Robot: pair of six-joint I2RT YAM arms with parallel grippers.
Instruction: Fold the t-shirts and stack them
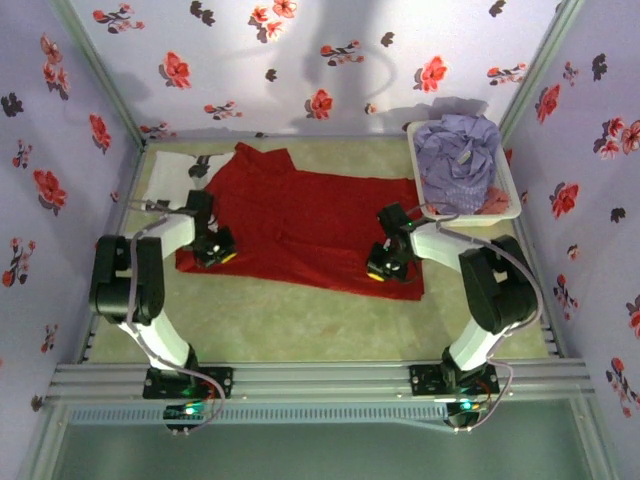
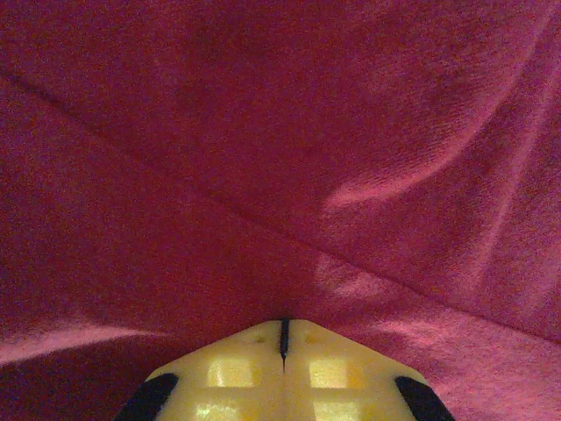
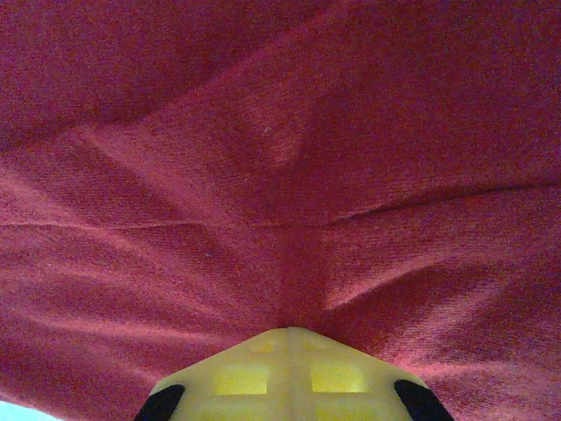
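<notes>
Left gripper point(image 1: 216, 251) is pinching the red t-shirt point(image 1: 300, 215) near its 8 o'clock corner, right gripper point(image 1: 384, 264) pinching around 5 o'clock, probably holding both near ends for folding it over.

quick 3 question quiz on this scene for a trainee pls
1. True or false: the red t-shirt lies inside the white basket.
2. What is in the basket? A) the lavender t-shirt B) a towel C) a pair of jeans
3. Fill in: the left gripper and the right gripper are both shut on the ____.

Key: 1 false, it is spread on the table; 2 A; 3 red t-shirt, along its near edge.
</notes>
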